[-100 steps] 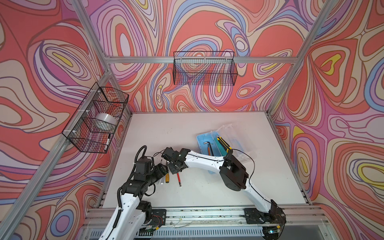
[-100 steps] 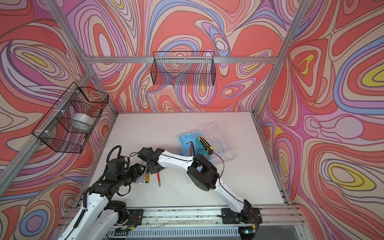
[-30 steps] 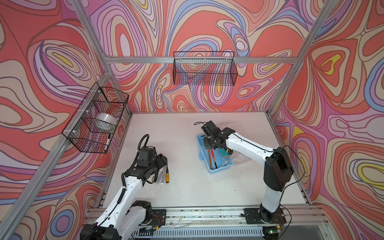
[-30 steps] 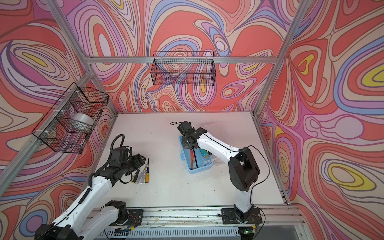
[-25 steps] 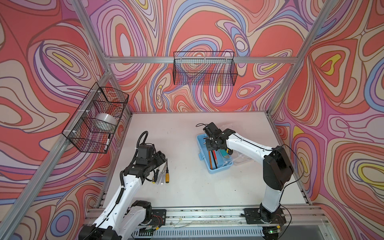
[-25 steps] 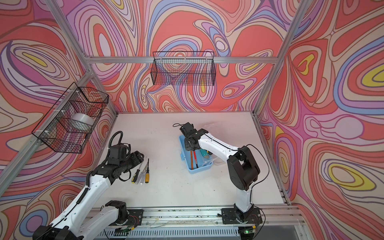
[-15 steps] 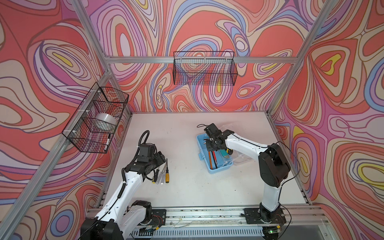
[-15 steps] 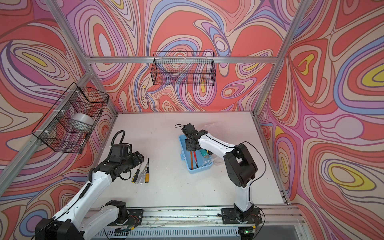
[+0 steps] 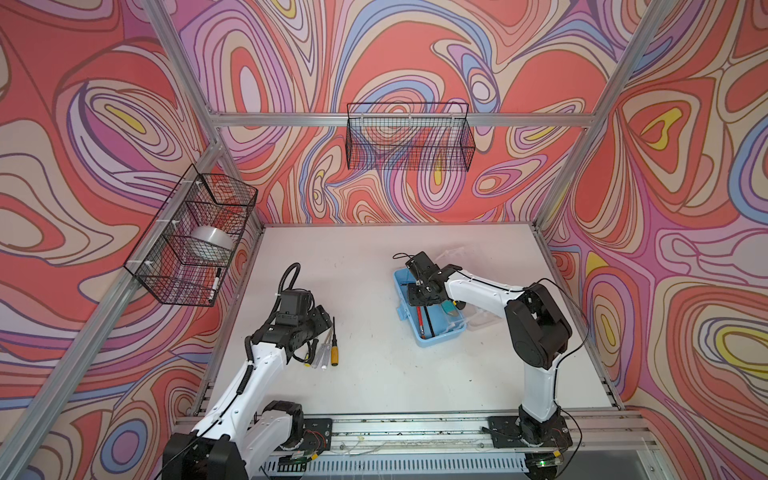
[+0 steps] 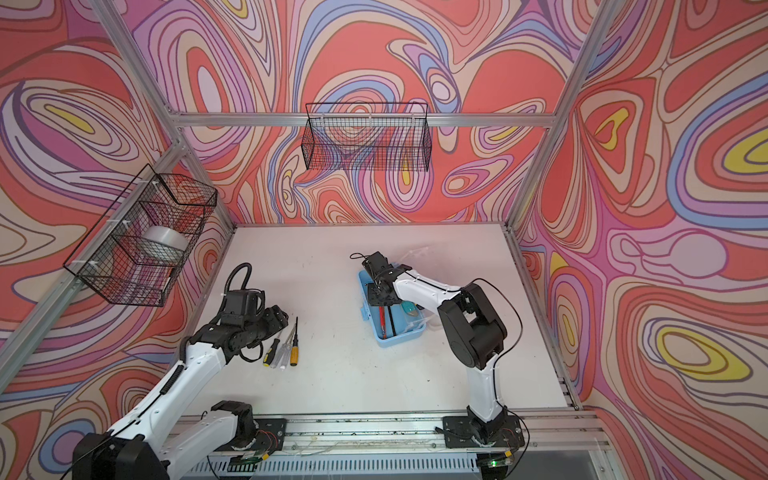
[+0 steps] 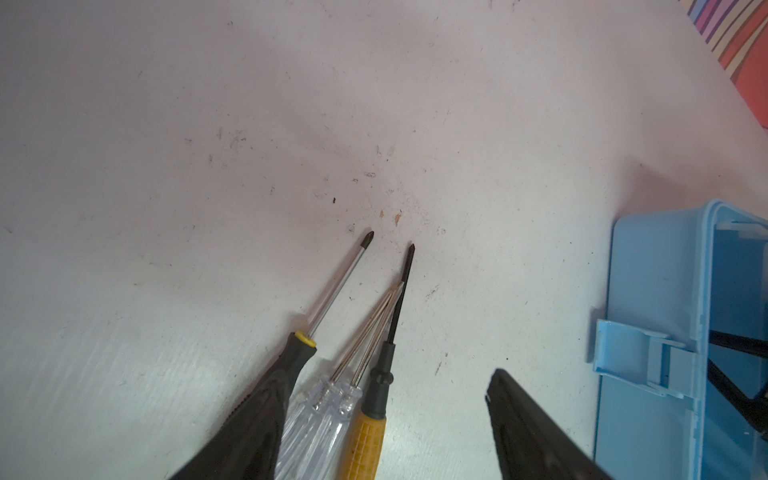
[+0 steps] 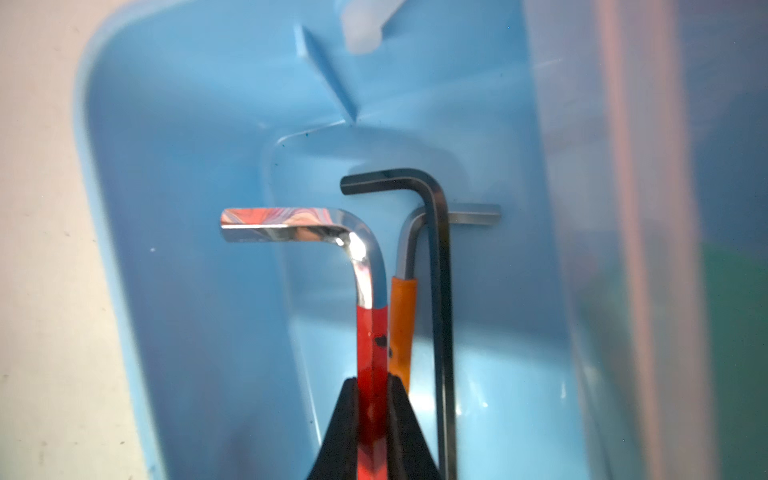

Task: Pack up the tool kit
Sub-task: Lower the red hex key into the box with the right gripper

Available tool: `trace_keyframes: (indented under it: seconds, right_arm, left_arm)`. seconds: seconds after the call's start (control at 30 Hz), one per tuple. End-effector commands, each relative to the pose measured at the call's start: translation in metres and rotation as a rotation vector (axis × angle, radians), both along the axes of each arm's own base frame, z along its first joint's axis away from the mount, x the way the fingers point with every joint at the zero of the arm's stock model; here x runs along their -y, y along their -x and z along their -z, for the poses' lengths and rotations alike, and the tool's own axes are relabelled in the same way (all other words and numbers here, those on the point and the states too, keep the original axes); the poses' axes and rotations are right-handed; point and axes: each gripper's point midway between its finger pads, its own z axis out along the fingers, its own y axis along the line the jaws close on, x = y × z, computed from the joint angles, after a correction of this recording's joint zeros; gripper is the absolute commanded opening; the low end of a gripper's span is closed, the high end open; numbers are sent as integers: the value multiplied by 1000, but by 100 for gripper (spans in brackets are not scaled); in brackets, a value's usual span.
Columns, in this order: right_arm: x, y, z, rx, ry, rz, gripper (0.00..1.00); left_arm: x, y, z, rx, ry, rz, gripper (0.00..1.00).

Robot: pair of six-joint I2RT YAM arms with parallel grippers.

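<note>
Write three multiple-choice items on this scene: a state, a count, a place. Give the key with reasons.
1. The right hand is: A shut on the red-sleeved hex key; B wide open; C out of every view.
2. Hex keys showing in the blue box: A one; B five; C three.
3. The screwdrivers lie: A in the box; B on the table by the left hand; C in the right hand.
Key: 1 A, its wrist view shows the red sleeve pinched. 2 C, red, orange, black. 3 B, both top views show them there.
</note>
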Motion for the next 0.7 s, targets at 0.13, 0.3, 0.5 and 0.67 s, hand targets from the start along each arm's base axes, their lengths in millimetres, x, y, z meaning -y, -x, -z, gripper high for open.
trace_keyframes:
  seconds: [0.13,0.3,0.5,0.67]
  right_arm:
    - [-33,-7,2,-30,-135,24,0]
    - [-46,-9,4,-37,-138,7,0]
    - [-68,-15,-1,-38,-193,1,0]
    - [-80,-26,-3,-36,-245,44,0]
  left_arm:
    - [-2,2,8,-18,-13,8,76]
    - [-1,3,10,-19,-6,8,76]
    - [1,2,12,-18,2,12,76]
    - [1,4,14,-19,11,9,76]
